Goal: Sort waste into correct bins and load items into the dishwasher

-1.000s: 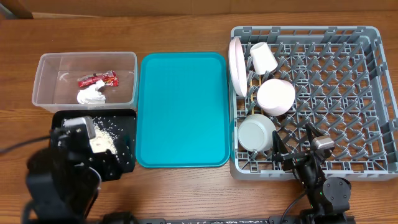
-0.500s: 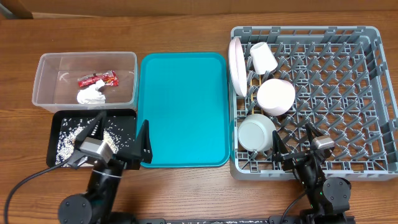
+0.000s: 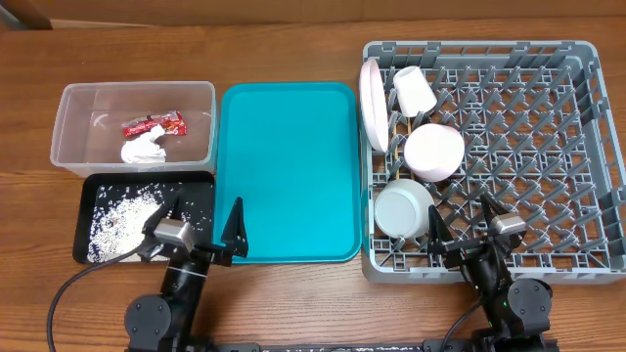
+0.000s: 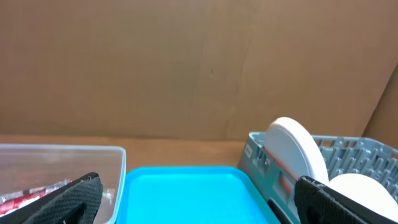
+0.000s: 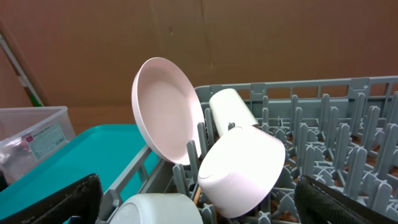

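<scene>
The grey dish rack (image 3: 528,147) holds the white plate (image 3: 371,103) on edge, the small cup (image 3: 414,92) and two white bowls (image 3: 433,153) (image 3: 402,208). A bit of wooden chopstick (image 5: 198,190) shows between the bowls in the right wrist view. The clear tub (image 3: 73,132) holds the white napkin (image 3: 143,151) and red wrapper (image 3: 153,125). The black tray (image 3: 199,191) holds rice grains (image 3: 117,217). My left gripper (image 3: 201,227) is open and empty at the front, over the edge between the black tray and the teal tray. My right gripper (image 3: 468,227) is open and empty at the rack's front edge.
The flat teal tray (image 3: 287,171) lies between the bins and the rack, with nothing on it. A brown cardboard wall (image 4: 199,62) stands behind the table.
My left arm has moved down and a little right, uncovering the black tray and its rice. The right arm has not moved.
</scene>
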Tool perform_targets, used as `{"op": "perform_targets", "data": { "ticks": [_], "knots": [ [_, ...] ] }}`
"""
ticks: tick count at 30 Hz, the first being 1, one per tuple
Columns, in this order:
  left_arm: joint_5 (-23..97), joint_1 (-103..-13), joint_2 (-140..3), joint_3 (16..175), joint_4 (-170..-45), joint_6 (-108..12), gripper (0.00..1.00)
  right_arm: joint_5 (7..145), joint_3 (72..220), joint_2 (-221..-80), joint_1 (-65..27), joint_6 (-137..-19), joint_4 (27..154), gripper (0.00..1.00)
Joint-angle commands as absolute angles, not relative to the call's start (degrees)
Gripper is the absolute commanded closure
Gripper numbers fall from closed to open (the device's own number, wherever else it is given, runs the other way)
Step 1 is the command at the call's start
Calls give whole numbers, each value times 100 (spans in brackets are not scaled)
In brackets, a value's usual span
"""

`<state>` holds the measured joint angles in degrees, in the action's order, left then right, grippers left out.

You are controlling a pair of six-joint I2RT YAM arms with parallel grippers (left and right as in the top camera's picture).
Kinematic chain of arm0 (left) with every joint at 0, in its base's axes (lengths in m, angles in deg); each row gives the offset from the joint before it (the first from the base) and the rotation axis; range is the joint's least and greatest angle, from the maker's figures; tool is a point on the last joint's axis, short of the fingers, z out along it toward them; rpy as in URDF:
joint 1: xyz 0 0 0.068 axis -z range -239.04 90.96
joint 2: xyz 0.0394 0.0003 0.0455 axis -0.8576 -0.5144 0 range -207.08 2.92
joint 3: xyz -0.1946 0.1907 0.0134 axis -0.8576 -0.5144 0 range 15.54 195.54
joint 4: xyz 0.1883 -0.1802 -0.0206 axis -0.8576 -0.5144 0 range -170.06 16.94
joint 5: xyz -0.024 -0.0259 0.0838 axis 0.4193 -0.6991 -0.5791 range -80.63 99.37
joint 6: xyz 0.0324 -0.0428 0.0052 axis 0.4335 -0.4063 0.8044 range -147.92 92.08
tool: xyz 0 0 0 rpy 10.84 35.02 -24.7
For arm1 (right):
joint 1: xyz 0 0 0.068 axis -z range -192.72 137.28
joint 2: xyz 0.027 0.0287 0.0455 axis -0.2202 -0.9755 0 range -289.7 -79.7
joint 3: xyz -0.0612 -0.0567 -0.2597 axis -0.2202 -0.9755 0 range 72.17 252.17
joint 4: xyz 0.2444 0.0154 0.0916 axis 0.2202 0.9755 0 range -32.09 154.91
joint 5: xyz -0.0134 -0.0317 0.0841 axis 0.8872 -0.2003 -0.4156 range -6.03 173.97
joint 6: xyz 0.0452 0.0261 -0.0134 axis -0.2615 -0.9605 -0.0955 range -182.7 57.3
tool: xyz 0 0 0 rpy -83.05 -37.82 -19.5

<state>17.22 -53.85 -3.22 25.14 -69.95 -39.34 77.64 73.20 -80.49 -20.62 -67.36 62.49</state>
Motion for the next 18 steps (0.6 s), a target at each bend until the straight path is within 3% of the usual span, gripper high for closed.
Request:
{"op": "perform_targets", "data": {
  "ticks": [1,18],
  "knots": [
    [1641,-5366,4,2138,-6873,-3823,0,7834,7261,-7986,-2036,-6717,6229,0],
    [1373,-5366,275,1581,-7351,-3716,0,7834,7261,-7986,-2036,-6717,6229,0]
  ]
}}
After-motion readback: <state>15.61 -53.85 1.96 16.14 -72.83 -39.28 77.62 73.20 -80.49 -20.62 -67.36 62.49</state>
